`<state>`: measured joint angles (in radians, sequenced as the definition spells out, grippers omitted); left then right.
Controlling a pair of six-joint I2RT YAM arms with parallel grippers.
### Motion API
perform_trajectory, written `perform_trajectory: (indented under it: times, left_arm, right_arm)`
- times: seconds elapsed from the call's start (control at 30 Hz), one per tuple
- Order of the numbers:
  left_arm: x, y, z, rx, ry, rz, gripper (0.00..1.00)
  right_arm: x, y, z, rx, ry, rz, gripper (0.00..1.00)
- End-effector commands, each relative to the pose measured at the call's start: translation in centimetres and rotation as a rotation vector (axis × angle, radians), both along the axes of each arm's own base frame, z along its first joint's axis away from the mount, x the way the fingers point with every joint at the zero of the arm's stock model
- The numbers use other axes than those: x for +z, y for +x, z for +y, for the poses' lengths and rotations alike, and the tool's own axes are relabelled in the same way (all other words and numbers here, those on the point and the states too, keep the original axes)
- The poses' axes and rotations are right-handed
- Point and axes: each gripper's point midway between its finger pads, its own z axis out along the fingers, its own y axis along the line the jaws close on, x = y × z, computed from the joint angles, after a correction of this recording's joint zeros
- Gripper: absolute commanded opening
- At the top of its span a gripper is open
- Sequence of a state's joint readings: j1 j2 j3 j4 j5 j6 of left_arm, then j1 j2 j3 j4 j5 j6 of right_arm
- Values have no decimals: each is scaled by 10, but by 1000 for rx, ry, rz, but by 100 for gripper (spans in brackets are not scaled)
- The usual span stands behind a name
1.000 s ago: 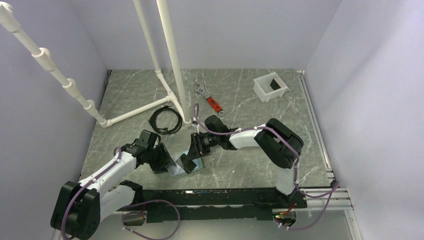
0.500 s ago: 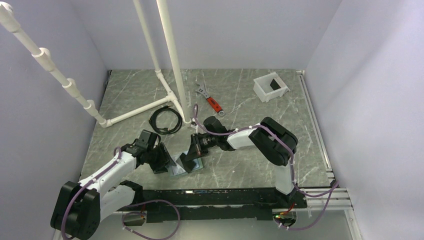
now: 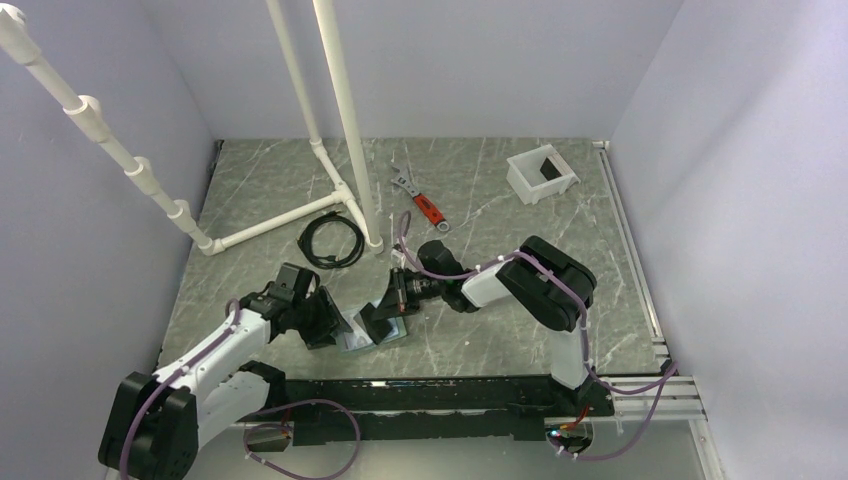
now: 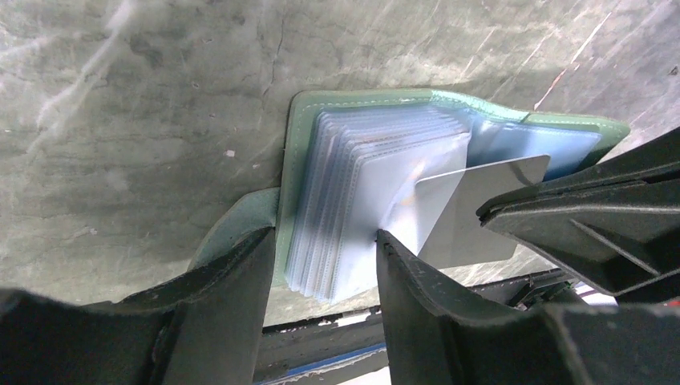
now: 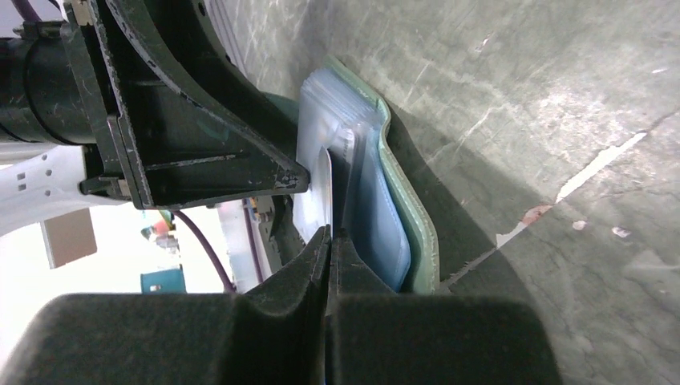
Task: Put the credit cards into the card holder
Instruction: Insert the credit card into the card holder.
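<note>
The card holder (image 4: 297,144) lies open on the marble table, grey-green with a fanned stack of clear sleeves; it also shows from above (image 3: 368,335). My left gripper (image 4: 325,234) has its two fingers closed around one cover flap and the sleeve stack, holding them up. My right gripper (image 5: 329,231) is shut on a thin dark grey credit card (image 4: 473,208). That card's free end rests against the sleeves, and it shows edge-on (image 5: 325,192) beside the holder's green cover (image 5: 413,233). No tan-brown card is in view.
A white square tub (image 3: 541,173) stands at the back right. A red-handled wrench (image 3: 420,198) and a black cable coil (image 3: 331,241) lie behind the grippers. A white pipe frame (image 3: 340,130) rises at the back left. Walls close in the sides.
My right gripper's jaws have closed onto the credit card, and its forearm has shifted slightly. The left gripper keeps its hold in the same place.
</note>
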<state>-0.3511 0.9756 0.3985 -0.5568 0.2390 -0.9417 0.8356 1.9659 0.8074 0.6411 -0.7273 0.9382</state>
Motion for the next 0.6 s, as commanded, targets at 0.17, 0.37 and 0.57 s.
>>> perform_trajectory:
  times: [0.17, 0.37, 0.57]
  left_arm:
    - [-2, -5, -12, 37, -96, 5, 54]
    - [-3, -6, -13, 43, -107, 9, 53]
    - [-5, -7, -10, 44, -90, 10, 53]
  right_arm:
    - [26, 22, 7, -129, 133, -88, 0]
    - [27, 25, 8, -147, 146, -93, 0]
    - [20, 28, 5, -158, 140, -105, 0]
